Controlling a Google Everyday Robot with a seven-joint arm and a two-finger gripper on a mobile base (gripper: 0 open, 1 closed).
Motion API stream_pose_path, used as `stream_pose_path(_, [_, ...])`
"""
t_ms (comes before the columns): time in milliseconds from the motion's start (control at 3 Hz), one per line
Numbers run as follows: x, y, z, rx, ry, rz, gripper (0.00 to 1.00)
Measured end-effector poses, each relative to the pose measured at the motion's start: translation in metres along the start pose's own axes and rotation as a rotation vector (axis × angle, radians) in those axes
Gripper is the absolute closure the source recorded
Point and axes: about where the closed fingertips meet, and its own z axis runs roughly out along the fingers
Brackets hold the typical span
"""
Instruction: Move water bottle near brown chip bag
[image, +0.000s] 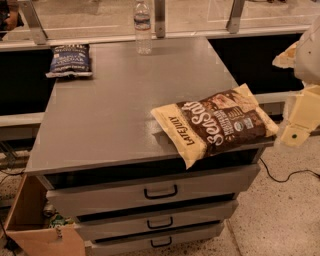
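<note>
The water bottle (143, 27) stands upright at the far edge of the grey cabinet top (115, 105), clear with a white cap and a label band. The brown chip bag (217, 125) lies flat at the near right corner, with "Sea Salt" in white, and hangs slightly over the front edge. My gripper (299, 122) shows as cream-coloured parts at the right edge of the view, beside the cabinet and just right of the brown bag. It is far from the bottle and holds nothing that I can see.
A smaller dark blue chip bag (70, 60) lies at the far left corner. The cabinet has three drawers (160, 191) in front. A cardboard box (35, 225) stands at the lower left. Metal railing posts (160, 17) stand behind the cabinet.
</note>
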Motion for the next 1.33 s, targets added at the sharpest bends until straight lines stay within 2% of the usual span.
stream_pose_path(333, [0.0, 0.0, 0.0, 0.0, 0.0, 0.0, 0.0])
stream_pose_path(667, [-0.01, -0.019, 0.009, 0.016, -0.075, 0.013, 0.0])
stream_pose_path(1000, [-0.036, -0.071, 0.04, 0.042, -0.198, 0.034, 0.0])
stream_pose_path(1333, [-0.074, -0.145, 0.088, 0.075, -0.357, 0.095, 0.0])
